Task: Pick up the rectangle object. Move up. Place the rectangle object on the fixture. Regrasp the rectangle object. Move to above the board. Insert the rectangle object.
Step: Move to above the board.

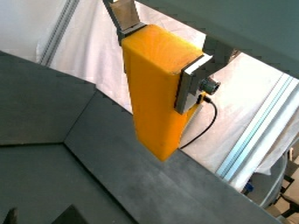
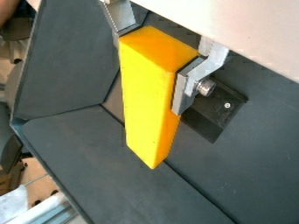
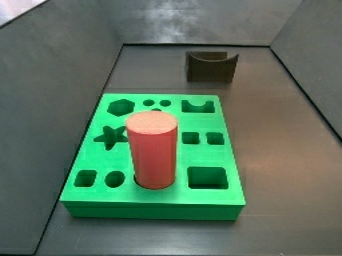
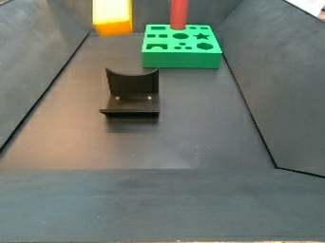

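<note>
Up close, both wrist views show the gripper [image 1: 158, 51] clamped on the rectangle object [image 1: 156, 92]: a flat silver finger [image 1: 193, 83] presses one long side near the block's upper end, and a second plate [image 1: 121, 17] bears on the opposite side. The jaws stand only as far apart as the block is thick, with the yellow-orange piece filling the gap between them. Its long axis runs straight out from between the jaws, away from the wrist, and its free square end hangs clear above the dark floor, touching nothing.

In a wrist view the same grip shows [image 2: 158, 48], with the rectangle object [image 2: 149, 101] hanging over the grey floor, and past the finger [image 2: 197, 74] a flat dark plate with a screw lies on the floor.

The side views tell a different story. In a side view only the lower end of the rectangle object [image 4: 112, 16] pokes in at the upper edge, tilted and high off the floor; the gripper itself is out of frame there. Below it sits the fixture [image 4: 129, 92], well apart from the block, and farther back the board [image 4: 181, 48] with a red cylinder [image 4: 180, 12] standing in it.

In a side view neither block nor gripper appears at all: just the board [image 3: 156, 155], the red cylinder [image 3: 151, 150] upright in one hole, and the fixture [image 3: 211, 65] beyond it.
</note>
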You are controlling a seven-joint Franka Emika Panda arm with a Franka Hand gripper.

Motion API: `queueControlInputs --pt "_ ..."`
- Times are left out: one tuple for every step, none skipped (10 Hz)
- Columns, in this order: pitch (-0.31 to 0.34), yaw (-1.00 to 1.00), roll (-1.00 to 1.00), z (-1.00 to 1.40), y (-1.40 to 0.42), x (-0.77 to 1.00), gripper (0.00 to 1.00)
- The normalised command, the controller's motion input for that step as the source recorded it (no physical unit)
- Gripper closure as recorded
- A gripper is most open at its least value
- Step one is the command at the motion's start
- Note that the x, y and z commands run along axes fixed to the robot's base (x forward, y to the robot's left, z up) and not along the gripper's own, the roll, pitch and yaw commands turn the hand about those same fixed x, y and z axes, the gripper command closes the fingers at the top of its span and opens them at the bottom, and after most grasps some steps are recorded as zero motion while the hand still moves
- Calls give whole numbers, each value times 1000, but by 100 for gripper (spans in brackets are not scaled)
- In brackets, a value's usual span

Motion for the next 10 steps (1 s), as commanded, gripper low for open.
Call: queueControlInputs --pt "66 33 -54 204 2 -9 100" --pt "-3 15 -1000 228 -1000 -638 100" --pt "-14 18 -1000 236 -1000 -638 100" --pt "-33 22 -1000 254 -1000 -692 100" --pt "-52 20 -1000 240 -1000 -708 100" --pt "-66 18 -1000 249 -1000 -729 100" --pt "-76 15 -1000 257 -1000 -760 100" --pt "-95 11 -1000 264 -1000 -811 100" --pt "-111 6 -1000 273 -999 -868 100" --pt "-135 4 -1000 199 -675 -656 100"
